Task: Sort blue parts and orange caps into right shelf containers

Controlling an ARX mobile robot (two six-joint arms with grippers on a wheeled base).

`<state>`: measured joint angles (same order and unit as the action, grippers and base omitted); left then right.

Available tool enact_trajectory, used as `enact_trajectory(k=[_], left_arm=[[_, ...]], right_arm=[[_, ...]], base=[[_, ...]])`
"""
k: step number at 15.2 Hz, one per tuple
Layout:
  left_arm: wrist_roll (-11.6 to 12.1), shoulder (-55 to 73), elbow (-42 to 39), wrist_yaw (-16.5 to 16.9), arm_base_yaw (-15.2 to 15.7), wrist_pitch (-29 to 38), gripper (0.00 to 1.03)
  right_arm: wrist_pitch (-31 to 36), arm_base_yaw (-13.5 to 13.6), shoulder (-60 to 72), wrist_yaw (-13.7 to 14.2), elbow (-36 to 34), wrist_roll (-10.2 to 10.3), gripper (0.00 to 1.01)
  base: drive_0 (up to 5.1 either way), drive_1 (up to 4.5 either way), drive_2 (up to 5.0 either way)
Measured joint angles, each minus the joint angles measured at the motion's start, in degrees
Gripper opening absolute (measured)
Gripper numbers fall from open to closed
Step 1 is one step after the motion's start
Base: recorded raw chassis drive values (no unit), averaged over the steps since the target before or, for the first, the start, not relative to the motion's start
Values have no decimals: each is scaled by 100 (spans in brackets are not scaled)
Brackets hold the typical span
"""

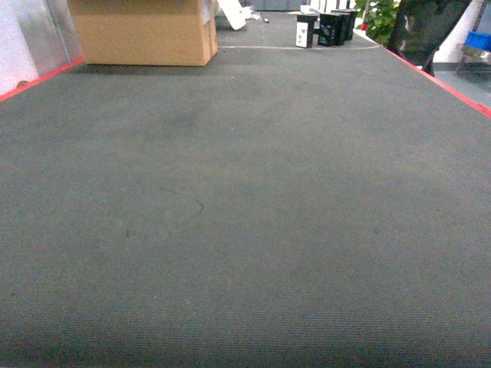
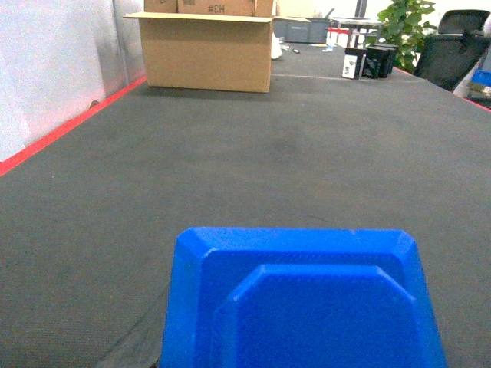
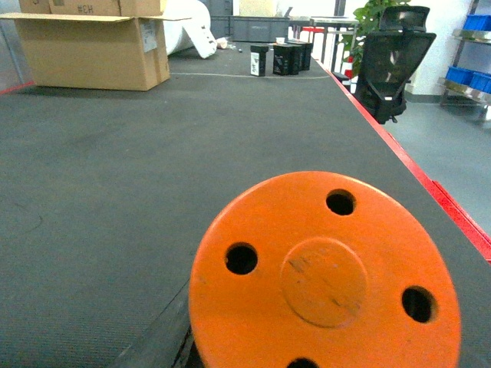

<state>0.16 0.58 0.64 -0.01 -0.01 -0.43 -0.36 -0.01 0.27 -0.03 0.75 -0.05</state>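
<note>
Grey carpet [image 1: 245, 230] runs ahead in the head view, red-edged, a cardboard box [image 1: 146, 31] far off; no arms, blue bins at the top right.

Over the left wrist, a blue part [image 2: 303, 303] fills the bottom of the picture, close under the camera. The fingers aren't visible, so I can't tell whether it's clamped.

On the right wrist, an orange cap [image 3: 326, 276], end-on with holes, sits equally close; grip again unknown.

My worry: with the right shelf containers in sight, a loose hold could drop either piece while driving over.

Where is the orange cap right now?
The orange cap fills the bottom of the right wrist view, close to the camera, over grey carpet; the head view doesn't show it.
</note>
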Motion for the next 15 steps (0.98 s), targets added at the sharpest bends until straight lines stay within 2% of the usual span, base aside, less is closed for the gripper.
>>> enact_trajectory(k=[15], left_arm=[[2,0,0,-2,4,2,41]], right_arm=[[0,0,0,0,0,2,43]], base=[[-165,-165,-165]])
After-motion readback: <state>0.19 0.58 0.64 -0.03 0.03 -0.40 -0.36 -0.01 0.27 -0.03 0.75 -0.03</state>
